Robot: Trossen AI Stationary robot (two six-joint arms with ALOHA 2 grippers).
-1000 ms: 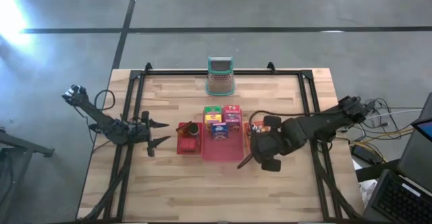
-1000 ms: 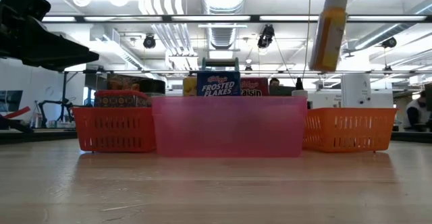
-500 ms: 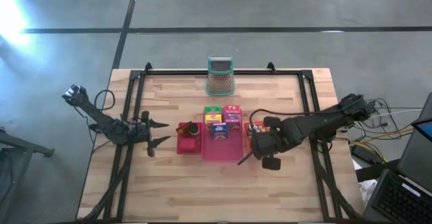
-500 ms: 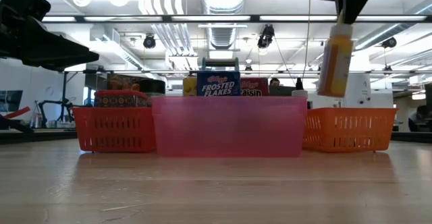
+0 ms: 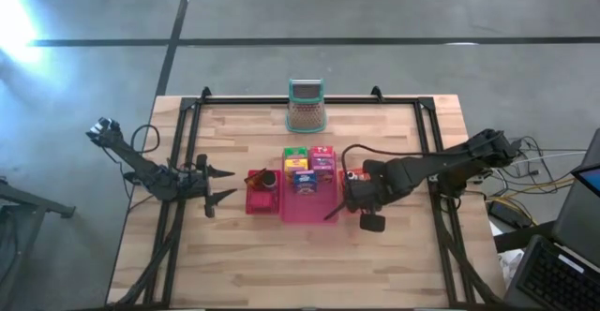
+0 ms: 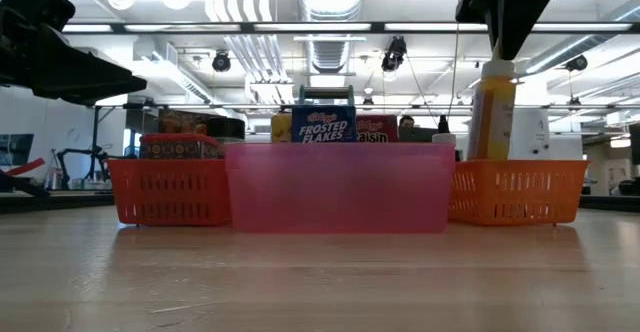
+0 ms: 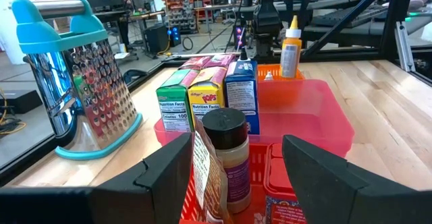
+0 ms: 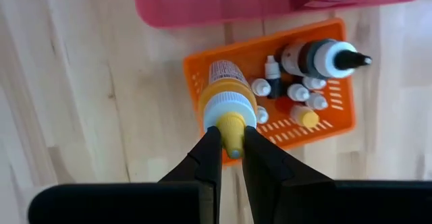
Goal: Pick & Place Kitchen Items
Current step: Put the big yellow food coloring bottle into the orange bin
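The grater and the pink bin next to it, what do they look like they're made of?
Grater: likely polished steel, given its mirror-like shine and punched holes, with a glossy teal handle and base rim that look plastic. Pink bin: probably translucent plastic, since the table's wood shows faintly through its walls.

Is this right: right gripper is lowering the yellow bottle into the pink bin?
Wrong bin. The right gripper holds the yellow bottle by its nozzle over the orange tray, not the pink bin; the right wrist view shows it.
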